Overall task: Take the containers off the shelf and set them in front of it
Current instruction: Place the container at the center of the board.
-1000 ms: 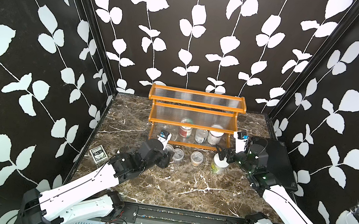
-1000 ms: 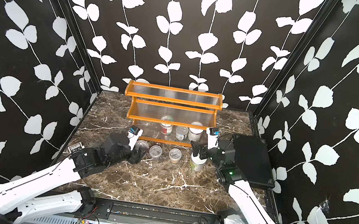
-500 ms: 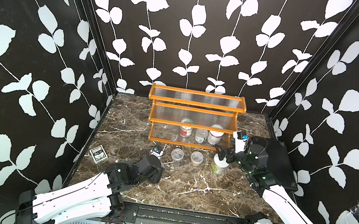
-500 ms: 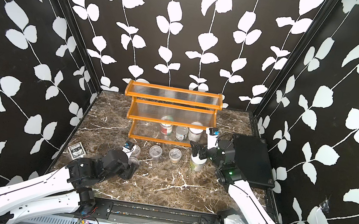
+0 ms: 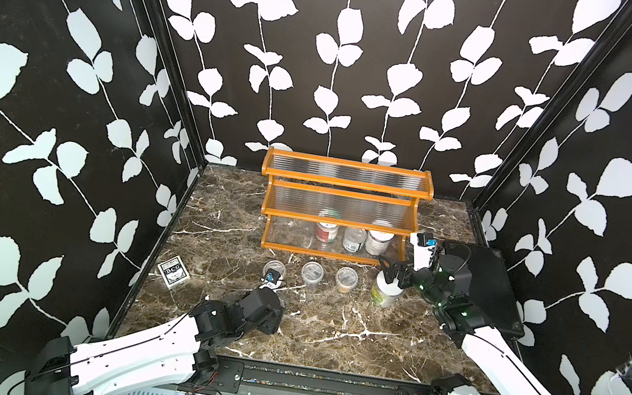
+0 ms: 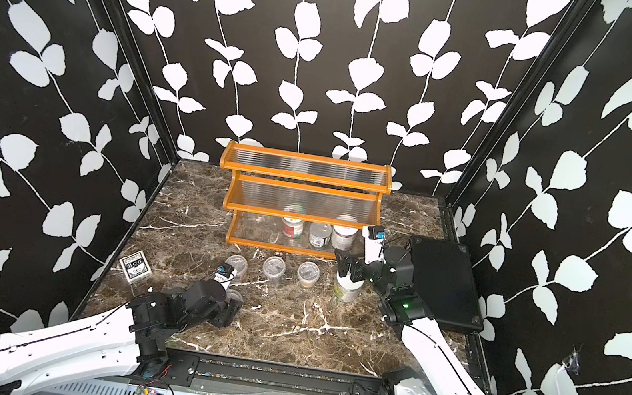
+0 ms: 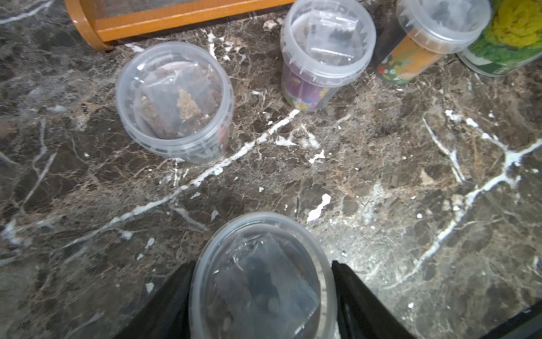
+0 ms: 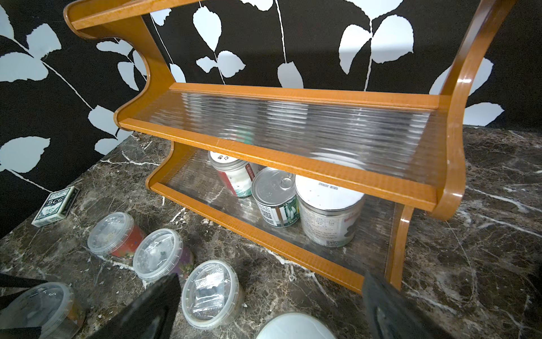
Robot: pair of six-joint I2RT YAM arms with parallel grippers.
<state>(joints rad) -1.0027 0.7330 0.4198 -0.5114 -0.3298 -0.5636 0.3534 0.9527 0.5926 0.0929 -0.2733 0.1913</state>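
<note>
The task looks a little over half done. Three containers are left on the bottom tier of the shelf (image 5: 338, 222), toward its right end: a red-labelled can (image 5: 326, 232), a tin can (image 5: 354, 241) and a white-lidded jar (image 5: 379, 242). The two upper tiers are bare. On the worktop (image 5: 328, 334) just in front stand a left cup (image 6: 236, 265), a middle cup (image 6: 274, 267) and a right cup (image 6: 308, 271) in a row, with a second jar (image 5: 384, 296) to their right.

The left arm lies low at the near left. The left gripper (image 7: 262, 265) is closed against both sides of a fourth cup (image 7: 261, 289), nearer than the row; I cannot tell whether that cup is set down. The right arm reaches to the shelf's right end with its wrist bent down. The right gripper (image 8: 269, 277) is spread wide above the second jar's lid and grips nothing.
</note>
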